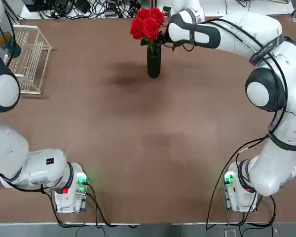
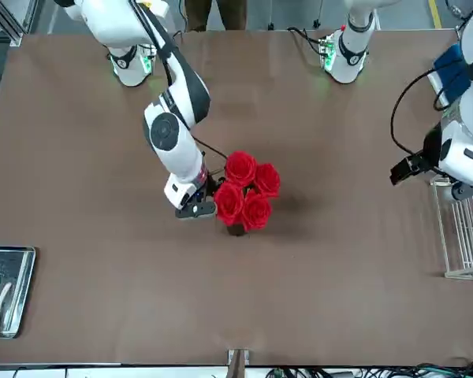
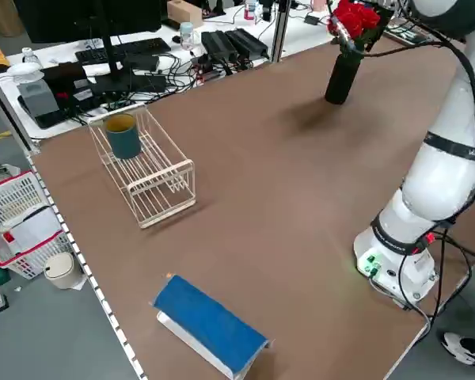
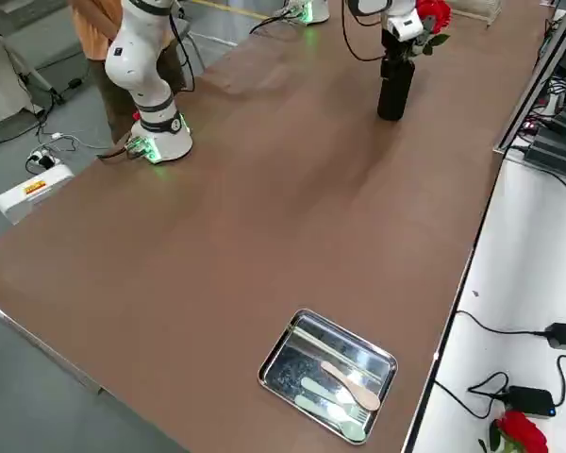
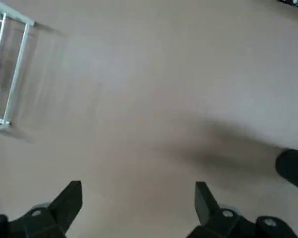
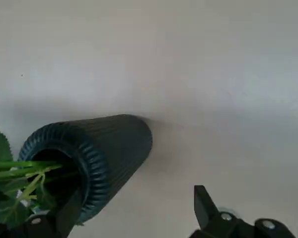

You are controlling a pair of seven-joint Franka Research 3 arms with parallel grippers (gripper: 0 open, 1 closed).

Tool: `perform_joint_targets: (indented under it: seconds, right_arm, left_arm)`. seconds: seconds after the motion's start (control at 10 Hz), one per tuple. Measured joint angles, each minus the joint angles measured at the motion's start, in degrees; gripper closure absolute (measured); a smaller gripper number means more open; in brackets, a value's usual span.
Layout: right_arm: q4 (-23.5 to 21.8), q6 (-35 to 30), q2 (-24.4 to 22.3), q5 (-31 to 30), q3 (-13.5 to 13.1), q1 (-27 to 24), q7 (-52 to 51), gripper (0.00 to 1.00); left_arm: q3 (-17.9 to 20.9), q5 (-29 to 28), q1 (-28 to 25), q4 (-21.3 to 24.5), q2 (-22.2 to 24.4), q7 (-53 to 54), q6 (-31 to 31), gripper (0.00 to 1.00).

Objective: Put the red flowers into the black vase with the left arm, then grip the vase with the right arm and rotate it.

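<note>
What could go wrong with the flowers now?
The slim black ribbed vase might tip, because the right arm's open pincer is right at its rim and could bump it. The bright red roses could get knocked too, since their green stems lean over one finger.

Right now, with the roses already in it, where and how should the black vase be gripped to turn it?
Grip the black vase around its side wall, below the ribbed rim, tool jaws on opposite sides. I'd come in from the robot's right: it's an upright, slim cylinder, so its sides suit a pinch, while the red roses and leaves crowd the mouth above.
</note>
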State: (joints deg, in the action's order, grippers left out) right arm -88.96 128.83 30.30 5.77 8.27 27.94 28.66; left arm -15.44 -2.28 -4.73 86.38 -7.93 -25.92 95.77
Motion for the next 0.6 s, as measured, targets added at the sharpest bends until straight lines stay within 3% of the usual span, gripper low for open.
perform_joint_targets:
  seconds: [0.3,0.6]
  right_arm:
    - [0.00,1.93,0.96,0.77,0.15,0.02,0.00,0.00]
    - [0.00,4.09,2.37,0.85,0.36,0.05,0.00,0.00]
  left_arm:
    - [8.35,0.03,9.19,8.21,4.94,2.41,5.60,0.00]
    - [9.04,0.03,9.42,8.13,5.72,3.60,2.39,0.00]
